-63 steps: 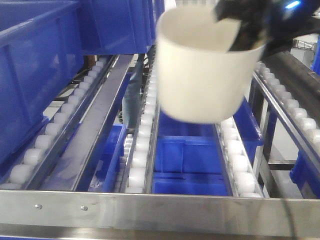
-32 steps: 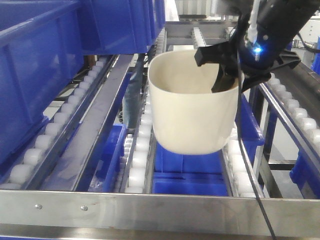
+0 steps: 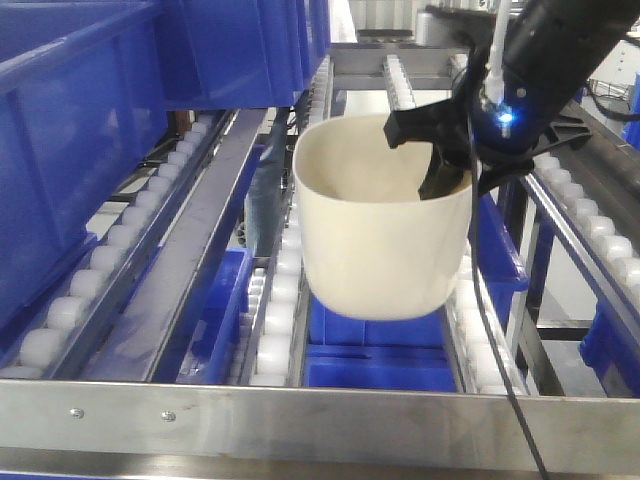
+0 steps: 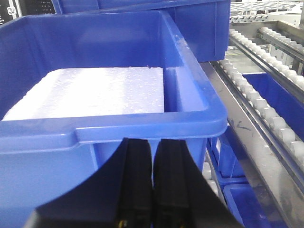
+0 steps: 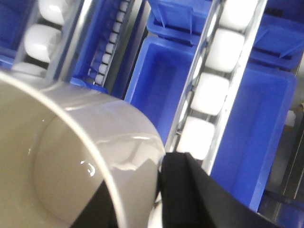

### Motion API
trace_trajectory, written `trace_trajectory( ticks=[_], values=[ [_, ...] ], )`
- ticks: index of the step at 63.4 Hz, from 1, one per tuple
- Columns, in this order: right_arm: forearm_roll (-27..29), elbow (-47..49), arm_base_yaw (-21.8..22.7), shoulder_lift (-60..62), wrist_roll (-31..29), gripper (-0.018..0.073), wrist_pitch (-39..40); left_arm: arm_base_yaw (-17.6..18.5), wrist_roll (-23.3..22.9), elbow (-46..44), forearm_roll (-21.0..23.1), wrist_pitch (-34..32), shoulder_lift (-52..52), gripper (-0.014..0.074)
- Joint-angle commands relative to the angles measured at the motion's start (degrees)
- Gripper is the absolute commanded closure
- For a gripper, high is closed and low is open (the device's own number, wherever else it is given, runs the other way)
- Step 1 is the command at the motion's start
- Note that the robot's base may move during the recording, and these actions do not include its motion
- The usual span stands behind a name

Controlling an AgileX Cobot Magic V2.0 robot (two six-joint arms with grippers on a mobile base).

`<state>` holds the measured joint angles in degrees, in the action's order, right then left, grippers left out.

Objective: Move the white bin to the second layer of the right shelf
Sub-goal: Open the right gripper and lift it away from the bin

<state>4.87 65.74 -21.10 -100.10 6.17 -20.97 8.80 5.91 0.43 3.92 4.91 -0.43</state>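
The white bin (image 3: pixel 380 240) is hanging upright over the gap between two roller tracks (image 3: pixel 285 290) of the right shelf second layer (image 3: pixel 300 412), its rounded base sitting about level with the rollers, though the front view does not settle whether it is touching them. The right gripper (image 3: pixel 440 165) is reaching in from the bin's upper right and is clamped on the right side of the rim, one finger (image 5: pixel 185 190) outside the wall and the other down inside, as the right wrist view shows. The bin is hanging below and to the left of that gripper, mouth facing up, so the coming move looks like a short descent onto the two tracks flanking it. The left gripper (image 4: pixel 152 178) is well away from the bin, its fingers pressed together on nothing, pointing at a blue crate (image 4: pixel 109 118) with a white slab (image 4: pixel 90 92) lying inside.
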Motion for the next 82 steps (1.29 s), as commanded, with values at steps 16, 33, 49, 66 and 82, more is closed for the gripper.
trace_trajectory(
  ticks=[16, 33, 49, 66, 82],
  values=[
    [-0.2, 2.1, 0.2, 2.4, -0.2, 0.0503, 3.6, 0.3, -0.2, 2.1, 0.3, -4.9, -0.8, 0.0512],
    [-0.2, 2.1, 0.2, 3.2, -0.2, 0.0262, 4.2, 0.3, -0.2, 2.1, 0.3, -4.9, -0.8, 0.0512],
    [-0.2, 2.1, 0.2, 5.7, -0.2, 0.0071, 5.7, 0.3, -0.2, 2.1, 0.3, -4.9, -0.8, 0.0512],
    [-0.2, 1.6, 0.2, 12.6, -0.2, 0.0111, 5.6, 0.3, -0.2, 2.1, 0.3, -4.9, -0.8, 0.0512],
    [-0.2, -11.8, 3.0, 29.7, -0.2, 0.0501, 15.7, 0.3, -0.2, 2.1, 0.3, -4.9, -0.8, 0.0512]
  ],
)
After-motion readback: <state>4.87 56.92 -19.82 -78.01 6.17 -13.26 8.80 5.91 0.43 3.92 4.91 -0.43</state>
